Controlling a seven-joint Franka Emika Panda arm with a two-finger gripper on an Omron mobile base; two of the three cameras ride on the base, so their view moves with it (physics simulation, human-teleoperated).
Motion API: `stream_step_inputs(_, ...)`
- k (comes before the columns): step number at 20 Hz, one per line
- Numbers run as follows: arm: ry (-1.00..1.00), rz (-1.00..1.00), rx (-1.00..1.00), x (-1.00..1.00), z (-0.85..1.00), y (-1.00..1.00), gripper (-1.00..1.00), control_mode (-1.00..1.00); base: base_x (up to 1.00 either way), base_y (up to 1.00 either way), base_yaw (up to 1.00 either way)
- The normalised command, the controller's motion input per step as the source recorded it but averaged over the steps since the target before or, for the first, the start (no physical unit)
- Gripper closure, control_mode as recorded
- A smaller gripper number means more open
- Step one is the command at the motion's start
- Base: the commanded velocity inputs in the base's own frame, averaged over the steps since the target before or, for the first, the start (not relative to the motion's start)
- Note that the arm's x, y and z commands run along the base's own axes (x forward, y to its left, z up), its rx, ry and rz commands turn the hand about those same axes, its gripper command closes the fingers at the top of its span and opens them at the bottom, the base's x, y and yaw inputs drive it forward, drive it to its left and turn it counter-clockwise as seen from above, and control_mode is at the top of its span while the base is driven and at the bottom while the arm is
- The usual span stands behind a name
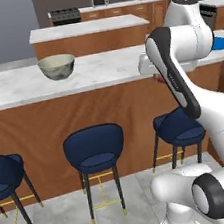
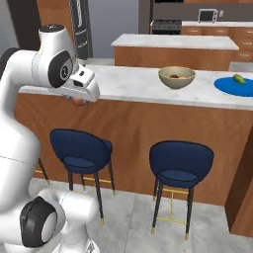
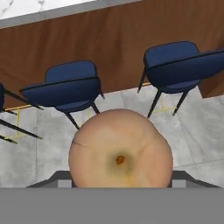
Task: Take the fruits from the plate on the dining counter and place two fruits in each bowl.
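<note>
My gripper (image 2: 78,102) is shut on a round peach-coloured fruit (image 3: 120,153), which hides the fingertips in the hand view. It hangs just off the front edge of the dining counter (image 2: 128,85), above the stools. The fruit peeks out red under the hand (image 1: 159,78). A pale grey bowl (image 1: 56,66) with dark markings stands on the counter's left part. The beige bowl (image 2: 176,76) holds small fruits. To its right lies the blue plate (image 2: 231,87) with a green oblong fruit (image 2: 239,78) on it; the plate's edge (image 1: 222,43) shows behind my arm.
Dark blue stools (image 1: 94,148) (image 2: 181,160) stand in a row along the counter's wooden front. A shorter marble-topped island (image 1: 89,34) lies beyond the counter. A wooden side panel (image 2: 242,197) closes the counter's right end.
</note>
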Motion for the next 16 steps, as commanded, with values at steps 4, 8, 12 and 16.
stream_step_inputs(4, 0.00, 0.00, 0.00, 0.00, 0.00, 0.00, 1.00, 1.00, 0.20, 1.00, 0.00)
stream_step_inputs(8, 0.00, 0.00, 0.00, 0.00, 0.00, 0.00, 1.00, 1.00, 0.41, 0.95, -0.01)
stream_step_inputs(12, 0.00, 0.00, 0.00, 0.00, 0.00, 0.00, 1.00, 1.00, 0.50, 0.89, 0.00)
stream_step_inputs(16, 0.00, 0.00, 0.00, 0.00, 0.00, 0.00, 1.00, 1.00, 0.34, 0.28, 0.00)
